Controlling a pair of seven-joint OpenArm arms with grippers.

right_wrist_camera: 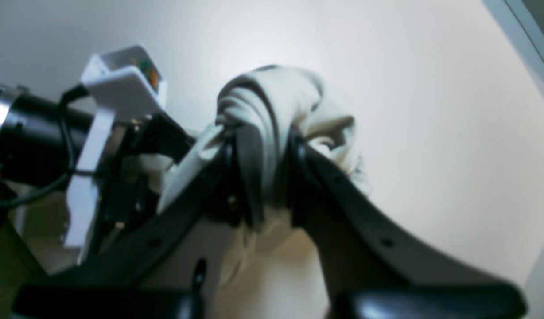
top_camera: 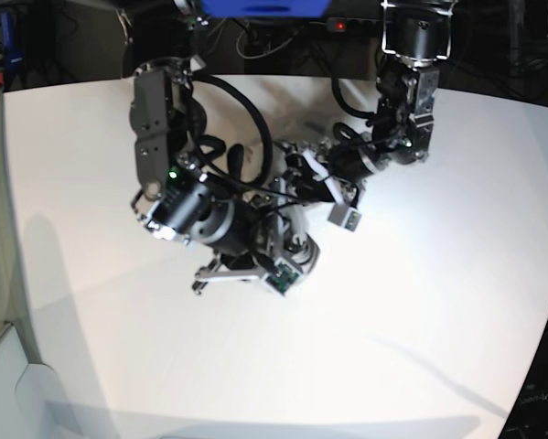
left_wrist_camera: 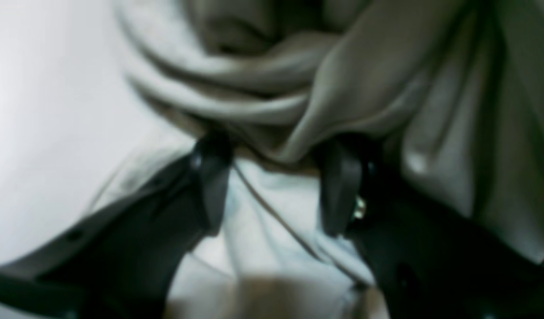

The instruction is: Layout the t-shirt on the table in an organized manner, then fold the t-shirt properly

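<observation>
Near the middle of the table: both arms met over the bunched cloth; almost none of it showed from the base view, hidden under the arms.
T-shirt: the t-shirt (right_wrist_camera: 272, 119) was a soft, creased bundle, not yet spread; one thick fold rose between the right claw's jaws; rolled folds (left_wrist_camera: 236, 84) lay in front of the left claw; whether the bundle rested on the surface or hung clear, I could not tell.
Right claw: the right claw (right_wrist_camera: 263, 146) was narrowed onto that fold, cloth filling the gap between its jaws and spilling over the top.
Left claw: the left claw (left_wrist_camera: 276, 155) stood moderately wide, its tips against or just under the edge of the folds, pale cloth visible in the gap below; it gripped nothing that I could see; the view was blurred.
Table: the table (top_camera: 411, 302) lay white and bare around the arms.
Step in hand, as I judged it: getting a second hold so the bundle could be drawn out flat.
Doing it well: the left claw should take a single edge, not the whole roll; both grips should be well apart on the garment before spreading; pull slowly and level, letting the cloth drag open on the surface.
</observation>
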